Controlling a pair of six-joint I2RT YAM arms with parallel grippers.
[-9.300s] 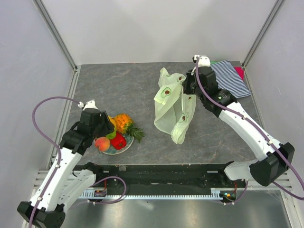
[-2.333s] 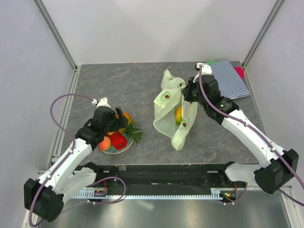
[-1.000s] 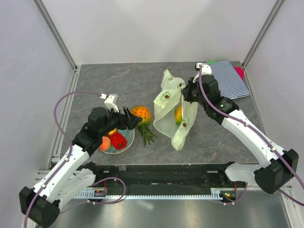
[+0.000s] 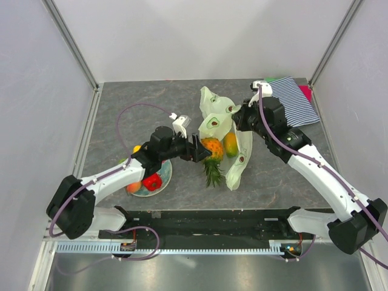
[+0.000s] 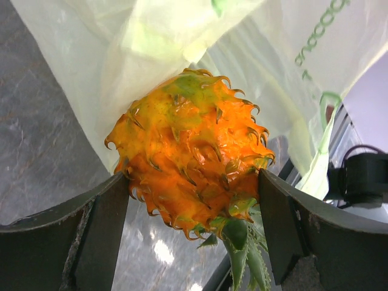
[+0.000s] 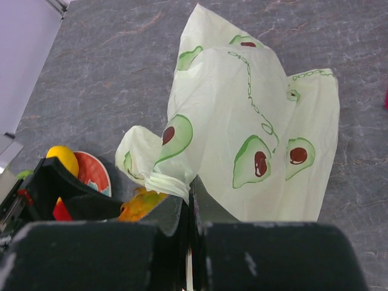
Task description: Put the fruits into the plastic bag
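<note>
Seen from above, the left gripper has its jaws spread wide and clamped on the pineapple, right at the mouth of the bag. A mango lies inside the bag. The left wrist camera adds the detail: both fingers press the spiky orange body, with the leaves pointing down. The right gripper is fully closed. Only its own wrist camera shows the bag's rolled handle pinched between its jaws. A peach and a red piece sit on the plate.
</note>
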